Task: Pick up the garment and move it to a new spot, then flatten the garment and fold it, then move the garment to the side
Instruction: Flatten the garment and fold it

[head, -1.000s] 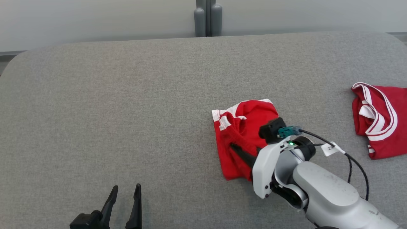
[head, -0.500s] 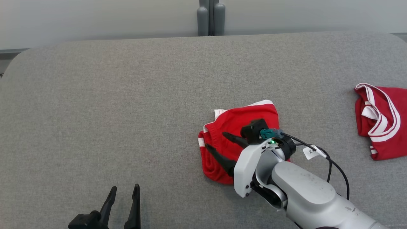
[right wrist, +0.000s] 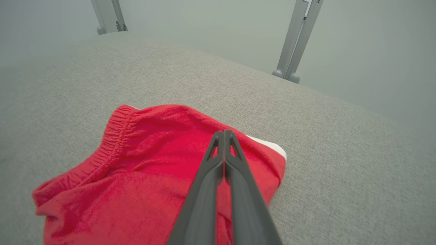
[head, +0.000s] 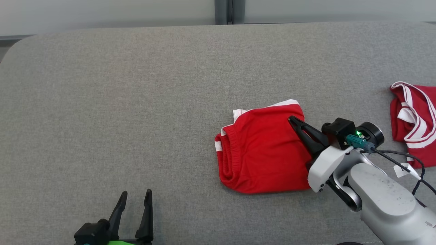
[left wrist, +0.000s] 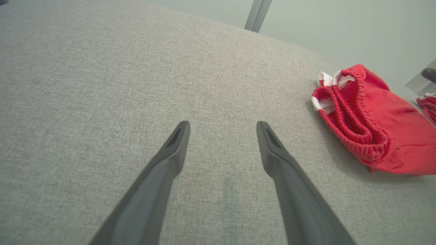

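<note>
The garment (head: 262, 153), red shorts with white trim and an elastic waistband at their left edge, lies folded flat on the grey padded table (head: 136, 102). My right gripper (head: 292, 119) is shut, its fingers pressed together with no cloth between them, slanting over the garment's right edge. The right wrist view shows the shut right gripper (right wrist: 223, 132) just above the red garment (right wrist: 143, 163). My left gripper (head: 134, 196) stands open at the lower left, well away from it. In the left wrist view the open left gripper (left wrist: 223, 126) hovers over bare table, with the garment (left wrist: 371, 119) to its right.
A second red and white piece of clothing (head: 414, 122) lies bunched at the table's right edge. Metal posts (right wrist: 293, 41) stand behind the far edge against a pale wall. The table's left half and far side are bare grey fabric.
The right gripper opened and let go of the cloth, which now lies folded over with its waistband to the left. It then drew back to the right and shut. The head view shifted slightly.
</note>
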Controlling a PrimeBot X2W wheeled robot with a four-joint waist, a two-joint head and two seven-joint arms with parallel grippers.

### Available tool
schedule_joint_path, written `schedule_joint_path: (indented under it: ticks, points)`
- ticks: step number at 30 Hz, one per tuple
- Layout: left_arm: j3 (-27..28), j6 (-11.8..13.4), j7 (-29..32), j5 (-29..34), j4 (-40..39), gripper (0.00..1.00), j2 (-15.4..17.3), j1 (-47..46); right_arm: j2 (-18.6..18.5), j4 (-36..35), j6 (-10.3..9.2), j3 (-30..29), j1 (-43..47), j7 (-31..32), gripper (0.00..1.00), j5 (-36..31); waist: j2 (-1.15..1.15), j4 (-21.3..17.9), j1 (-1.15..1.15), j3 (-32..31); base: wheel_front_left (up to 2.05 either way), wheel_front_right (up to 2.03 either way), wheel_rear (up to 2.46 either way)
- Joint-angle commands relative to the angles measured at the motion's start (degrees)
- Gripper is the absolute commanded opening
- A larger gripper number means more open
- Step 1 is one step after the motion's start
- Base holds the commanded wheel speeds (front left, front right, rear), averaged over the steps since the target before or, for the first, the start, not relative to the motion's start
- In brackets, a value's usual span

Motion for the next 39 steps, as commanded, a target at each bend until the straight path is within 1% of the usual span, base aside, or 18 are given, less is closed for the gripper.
schedule_joint_path:
  ticks: [1,6,10,13,25,31,34,35,39]
  points:
    - [-0.1,-0.2,-0.2,-0.1,-0.3,1.0,-0.2,-1.5,0.6,0.6,-0.1,-1.4,1.2,-1.1,0.0,-1.7,0.0,0.8,0.0,1.7,0.0,0.0,0.0]
    - [-0.8,-0.2,-0.2,-0.3,-0.5,1.0,-0.3,-3.4,4.3,2.5,-0.11,-5.0,2.6,-2.2,0.0,-5.8,0.0,1.8,0.0,5.0,0.0,0.0,0.0]
    - [-1.6,-0.2,-0.2,-0.3,-0.5,1.0,-0.4,-5.3,7.0,3.7,-0.11,-7.6,0.2,-2.1,0.0,-8.8,0.0,2.8,0.0,7.4,0.0,0.0,0.0]
    - [-2.1,-0.2,-0.2,-0.4,-0.3,1.0,-0.4,-6.9,8.5,5.9,-0.1,-8.6,-1.4,-2.1,0.0,-10.7,0.0,3.8,0.0,8.9,0.0,0.0,0.0]
    - [-2.9,-0.2,-0.2,-1.1,0.5,1.0,-0.7,-9.4,11.4,13.9,-0.1,-12.1,-5.4,-2.1,0.0,-12.6,0.0,7.2,0.0,11.3,0.0,0.0,0.0]
    - [-3.0,-0.2,-0.2,-1.3,0.8,1.0,-0.8,-9.4,13.5,15.6,-0.06,-12.9,-5.4,-2.1,0.0,-13.6,0.0,7.7,0.0,11.0,0.0,0.0,0.0]
    - [-2.9,-0.2,-0.2,-1.4,0.8,1.0,-0.9,-9.4,15.2,13.8,-0.07,-13.2,-5.0,-2.1,0.0,-14.3,0.0,7.4,0.0,10.4,0.0,0.0,0.0]
    - [-2.6,-0.2,-0.2,-1.3,0.8,1.0,-0.9,-8.8,16.3,12.8,-0.07,-11.4,-3.5,-2.1,0.0,-14.6,0.0,6.9,0.0,9.6,0.0,0.0,0.0]
    - [-2.8,-0.2,-0.2,-1.4,0.7,1.0,-0.9,-8.2,17.2,13.8,-0.07,-9.4,-3.1,-2.1,0.0,-14.0,0.0,6.5,0.0,9.4,0.0,0.0,0.0]
